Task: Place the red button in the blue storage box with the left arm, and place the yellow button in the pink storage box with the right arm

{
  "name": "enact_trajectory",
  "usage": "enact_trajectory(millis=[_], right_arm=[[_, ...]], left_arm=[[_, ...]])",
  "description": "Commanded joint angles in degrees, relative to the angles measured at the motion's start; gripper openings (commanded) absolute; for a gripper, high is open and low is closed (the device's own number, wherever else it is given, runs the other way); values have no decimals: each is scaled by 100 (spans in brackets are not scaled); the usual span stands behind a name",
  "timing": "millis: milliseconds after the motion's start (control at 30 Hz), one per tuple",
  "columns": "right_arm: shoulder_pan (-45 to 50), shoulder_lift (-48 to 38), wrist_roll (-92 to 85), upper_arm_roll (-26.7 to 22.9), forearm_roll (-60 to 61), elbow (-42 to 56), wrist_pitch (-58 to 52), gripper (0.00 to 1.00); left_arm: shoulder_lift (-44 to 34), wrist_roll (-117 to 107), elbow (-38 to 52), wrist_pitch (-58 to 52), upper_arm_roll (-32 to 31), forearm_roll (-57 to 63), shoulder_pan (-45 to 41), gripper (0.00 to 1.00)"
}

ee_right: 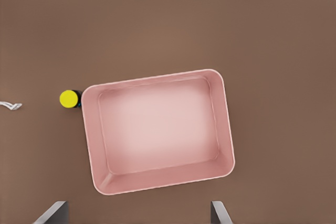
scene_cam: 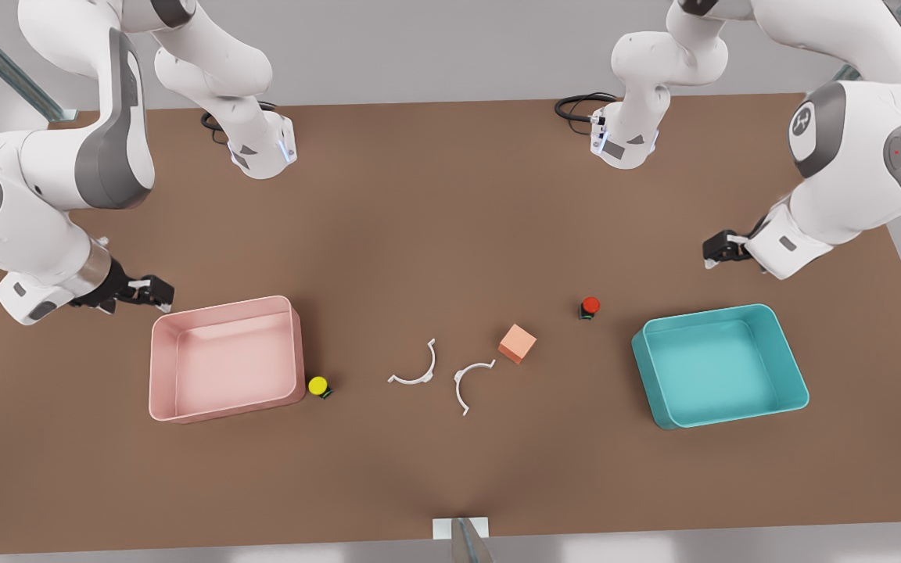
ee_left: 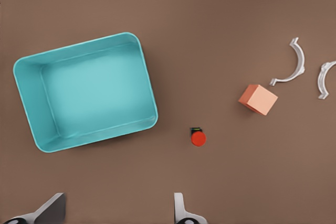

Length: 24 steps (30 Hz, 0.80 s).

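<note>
My left gripper, jaws wide, hung off to the side of the red button; right gripper, jaws wide, sat across the pink storage box from the yellow button.

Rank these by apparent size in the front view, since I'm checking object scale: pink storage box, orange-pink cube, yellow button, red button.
1. pink storage box
2. orange-pink cube
3. yellow button and red button: they look alike, so no ranking between them.
</note>
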Motion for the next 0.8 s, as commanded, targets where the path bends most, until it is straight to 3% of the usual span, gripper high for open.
enact_trajectory(millis=[0,100,167,233,267,400,467,633,767], right_arm=[[5,-6,-18,1,6,-5,174,100],[14,-6,-264,1,6,4,227,100],[58,362,-264,449,6,4,728,100],[128,968,-598,687,-30,196,1061,100],[137,1531,-686,818,-38,636,1308,100],[523,2823,-2154,959,-56,1340,2495,100],[567,3026,-2997,968,-29,944,3382,100],[629,3149,-3586,977,-21,92,3549,100],[541,3175,-3911,1056,-21,-374,4006,100]], left_arm=[[10,52,5,155,-1,26,-8,100],[211,211,5,155,-27,9,-420,100],[563,-1134,-206,383,-18,-360,-886,100],[458,-1669,-1197,1480,-10,-396,-1334,100],[291,-2206,-2227,2694,-18,-396,-1467,100],[274,-2189,-3598,4540,-18,-396,-1458,100],[265,-2189,-3906,4866,-9,-405,-1458,100],[326,-2162,-4873,6211,-9,-396,-1467,100],[440,-2154,-5102,6483,-9,-387,-1502,100]])
